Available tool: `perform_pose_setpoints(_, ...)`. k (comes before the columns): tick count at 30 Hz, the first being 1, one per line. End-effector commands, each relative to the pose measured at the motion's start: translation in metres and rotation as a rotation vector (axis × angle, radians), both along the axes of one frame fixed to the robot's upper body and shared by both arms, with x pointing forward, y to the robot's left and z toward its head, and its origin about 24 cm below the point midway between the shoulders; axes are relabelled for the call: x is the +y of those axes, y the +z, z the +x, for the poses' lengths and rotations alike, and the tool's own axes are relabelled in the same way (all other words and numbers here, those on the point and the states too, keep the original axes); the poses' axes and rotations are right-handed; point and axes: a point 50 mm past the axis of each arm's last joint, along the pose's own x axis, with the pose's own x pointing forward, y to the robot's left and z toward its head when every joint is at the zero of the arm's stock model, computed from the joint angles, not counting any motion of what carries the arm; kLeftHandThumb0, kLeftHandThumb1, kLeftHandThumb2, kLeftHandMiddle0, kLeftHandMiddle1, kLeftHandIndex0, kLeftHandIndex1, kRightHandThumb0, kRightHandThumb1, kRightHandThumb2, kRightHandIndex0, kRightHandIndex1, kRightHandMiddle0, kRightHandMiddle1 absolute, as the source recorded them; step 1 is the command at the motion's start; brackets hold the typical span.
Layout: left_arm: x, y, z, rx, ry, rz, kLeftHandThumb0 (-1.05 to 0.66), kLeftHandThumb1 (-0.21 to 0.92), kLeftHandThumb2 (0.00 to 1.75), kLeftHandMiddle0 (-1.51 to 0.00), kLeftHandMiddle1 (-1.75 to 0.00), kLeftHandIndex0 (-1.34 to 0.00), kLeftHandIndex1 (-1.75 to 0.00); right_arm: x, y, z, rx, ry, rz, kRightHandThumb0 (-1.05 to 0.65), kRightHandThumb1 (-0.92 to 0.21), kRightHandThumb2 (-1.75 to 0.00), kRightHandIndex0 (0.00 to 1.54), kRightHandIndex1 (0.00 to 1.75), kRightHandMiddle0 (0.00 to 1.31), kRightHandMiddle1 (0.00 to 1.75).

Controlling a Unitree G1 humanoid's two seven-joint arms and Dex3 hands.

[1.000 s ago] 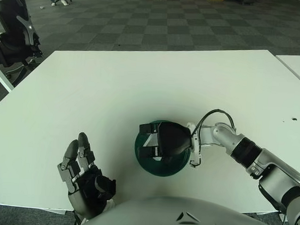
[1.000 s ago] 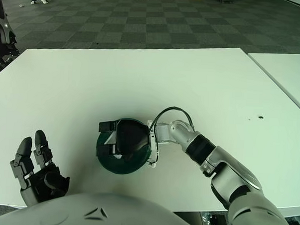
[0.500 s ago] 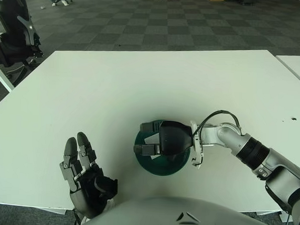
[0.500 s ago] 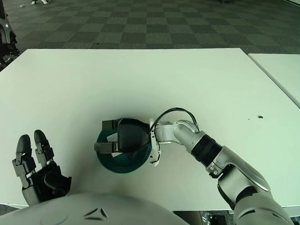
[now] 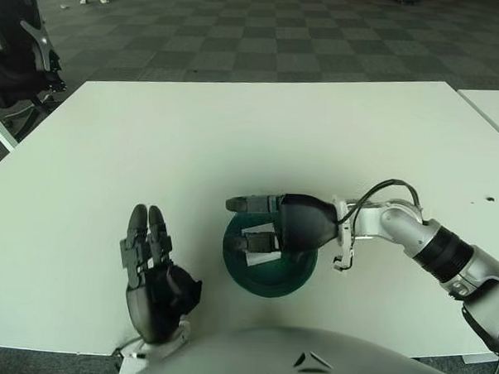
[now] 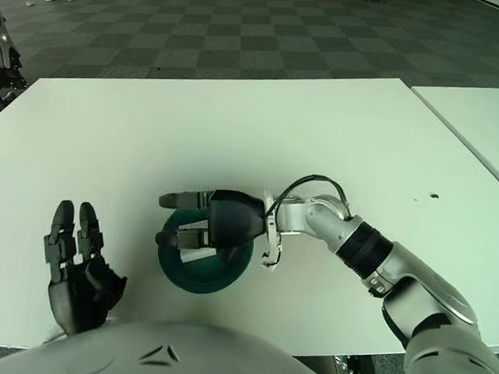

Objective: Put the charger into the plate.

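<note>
Note: the right hand (image 5: pixel 260 225) has risen above the round dark-green plate (image 5: pixel 266 279), fingers apart, white charger (image 5: pixel 264 241) in the plate below them. Left hand (image 5: pixel 151 270) moves open above the white worktop (image 5: pixel 235 137).

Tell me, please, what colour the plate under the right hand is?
Dark green; the plate shows best in the left eye view, below the right hand.

My two head eyes look down and forward (slightly offset), sharing my right hand (image 5: pixel 268 225) over the plate (image 5: pixel 269 275).
</note>
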Motion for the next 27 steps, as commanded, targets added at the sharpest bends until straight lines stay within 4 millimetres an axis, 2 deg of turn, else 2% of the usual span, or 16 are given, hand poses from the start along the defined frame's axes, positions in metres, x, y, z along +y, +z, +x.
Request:
perform_pose_setpoints(1,0.000,0.024,0.009,0.031,-0.109,0.079,-0.86,0.92,1.10,-0.06,0.00,0.00,-0.22,0.000,0.051,0.018,-0.105,-0.020,0.152,-0.98,-0.92,-0.95,0.05,0.01,0.00,0.00)
perform_pose_setpoints(3,0.005,0.034,0.014,0.022,-0.126,0.112,-0.87,0.92,1.11,-0.06,0.00,0.00,-0.22,-0.001,0.051,0.019,-0.079,-0.033,0.164,-0.98,-0.92,-0.95,0.06,0.01,0.00,0.00)
perform_pose_setpoints(7,0.014,0.054,0.029,0.005,-0.157,0.144,-0.87,0.92,1.08,-0.07,-0.01,0.00,-0.22,-0.005,0.033,0.023,-0.002,-0.081,0.174,-0.99,-0.92,-0.96,0.08,0.02,0.00,0.00)
perform_pose_setpoints(10,0.016,0.057,0.029,0.018,-0.181,0.149,-0.85,0.92,1.03,-0.08,-0.01,0.00,-0.25,-0.008,0.016,0.027,0.143,-0.116,0.228,-1.00,-0.92,-0.96,0.08,0.02,0.00,0.00)
perform_pose_setpoints(14,0.019,0.061,0.027,0.048,-0.212,0.173,-0.84,0.92,0.97,-0.09,-0.01,0.00,-0.27,-0.006,0.016,0.030,0.270,-0.105,0.285,-1.01,-0.92,-0.97,0.09,0.02,0.00,0.00)
perform_pose_setpoints(19,0.022,0.064,0.026,0.080,-0.243,0.220,-0.83,0.92,0.89,-0.08,0.00,0.00,-0.28,-0.004,0.015,0.031,0.371,-0.094,0.300,-1.02,-0.92,-0.98,0.09,0.02,0.00,0.00)
perform_pose_setpoints(23,0.033,0.052,0.053,0.112,-0.271,0.255,-0.82,0.92,0.84,-0.07,0.00,0.00,-0.27,-0.004,0.015,0.033,0.471,-0.079,0.309,-1.03,-0.92,-1.00,0.10,0.02,0.00,0.00)
perform_pose_setpoints(27,0.038,0.046,0.060,0.163,-0.295,0.249,-0.81,0.92,0.79,-0.05,0.00,0.00,-0.27,-0.008,0.015,0.035,0.581,-0.110,0.338,-1.03,-0.92,-1.01,0.11,0.02,0.00,0.00)
